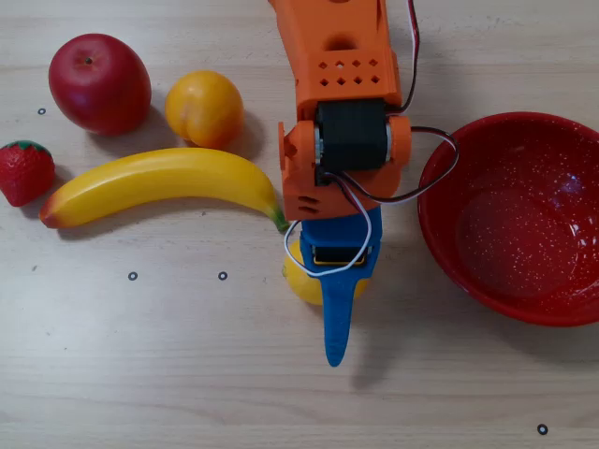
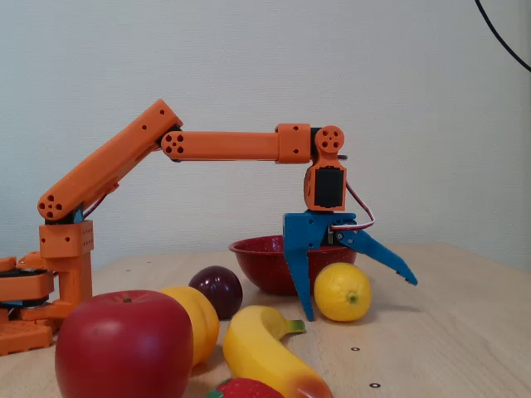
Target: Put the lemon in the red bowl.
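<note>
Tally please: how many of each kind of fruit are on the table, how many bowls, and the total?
Apple: 1
Orange fruit: 1
Strawberry: 1
Banana: 1
Lemon: 1
Plum: 1, seen only in the fixed view
Red bowl: 1
Total: 7 things, 6 fruits and 1 bowl

Small yellow lemon (image 1: 298, 277) mostly hidden under blue gripper (image 1: 329, 309) in overhead view; glossy red speckled bowl (image 1: 524, 150) cut by right edge there.
</note>
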You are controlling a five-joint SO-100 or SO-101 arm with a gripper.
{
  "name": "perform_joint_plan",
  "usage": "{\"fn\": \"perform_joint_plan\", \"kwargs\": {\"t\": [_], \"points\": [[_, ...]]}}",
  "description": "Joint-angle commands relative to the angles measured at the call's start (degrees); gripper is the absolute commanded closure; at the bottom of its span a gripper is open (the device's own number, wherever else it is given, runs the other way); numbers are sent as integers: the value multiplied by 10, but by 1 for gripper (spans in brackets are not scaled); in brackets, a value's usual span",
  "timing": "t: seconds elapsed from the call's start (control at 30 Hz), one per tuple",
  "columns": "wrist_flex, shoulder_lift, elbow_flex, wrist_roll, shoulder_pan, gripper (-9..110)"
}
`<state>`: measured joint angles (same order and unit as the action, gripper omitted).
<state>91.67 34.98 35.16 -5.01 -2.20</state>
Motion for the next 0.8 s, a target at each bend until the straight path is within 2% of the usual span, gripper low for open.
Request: {"fn": "perform_joint_plan", "kwargs": {"t": [0.0,0.23,0.77], "points": [[18,41,-29,26,18,47],[19,48,-38,30,25,56],[14,48,-36,31,25,65]]}}
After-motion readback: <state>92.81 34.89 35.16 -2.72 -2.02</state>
